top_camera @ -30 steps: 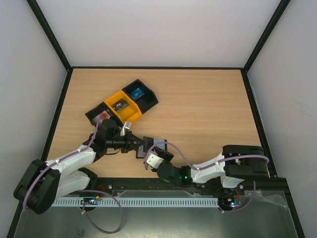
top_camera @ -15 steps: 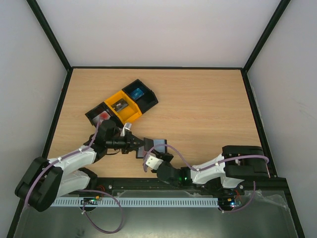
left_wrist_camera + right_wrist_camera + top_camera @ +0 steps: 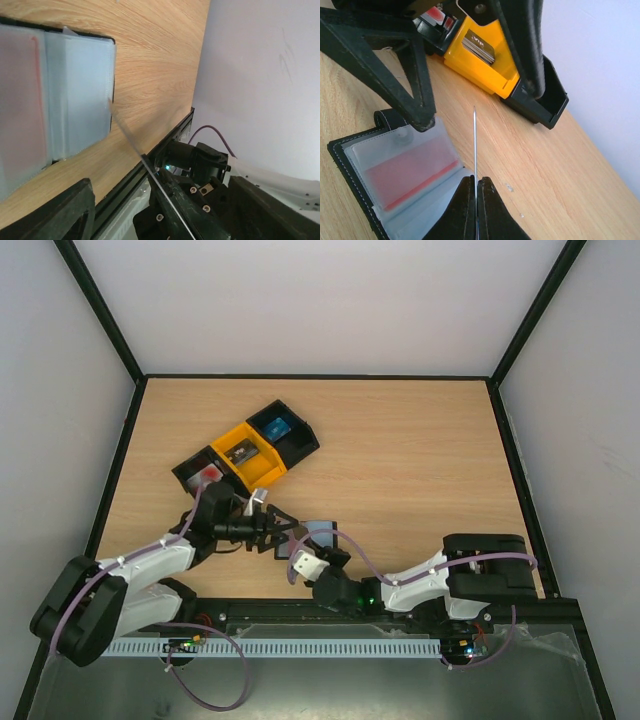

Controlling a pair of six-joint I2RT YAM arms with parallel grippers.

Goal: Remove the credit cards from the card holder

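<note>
Obs: right gripper (image 3: 476, 186) was pressed shut on one credit card (image 3: 474, 145), held edge-on above the open card holder (image 3: 350, 150), which lay flat on the table (image 3: 420, 460) near its front edge. The left gripper (image 3: 290, 536) was spread over the holder, holding nothing. A red card (image 3: 410, 170) sat in a clear sleeve (image 3: 385, 147); judged light, stiff and slick, best pinched at the sleeve mouth with the floppy holder pinned.

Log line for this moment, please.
left fingers open near card holder | right fingers pinching one credit card | red card sleeved in holder

Card holder (image 3: 320, 533): on the surface (image 3: 420, 460), near its front edge.
Bins (image 3: 245, 452): behind the holder, leftward.
Card (image 3: 474, 145): in right hand (image 3: 475, 186), at holder's edge.
</note>
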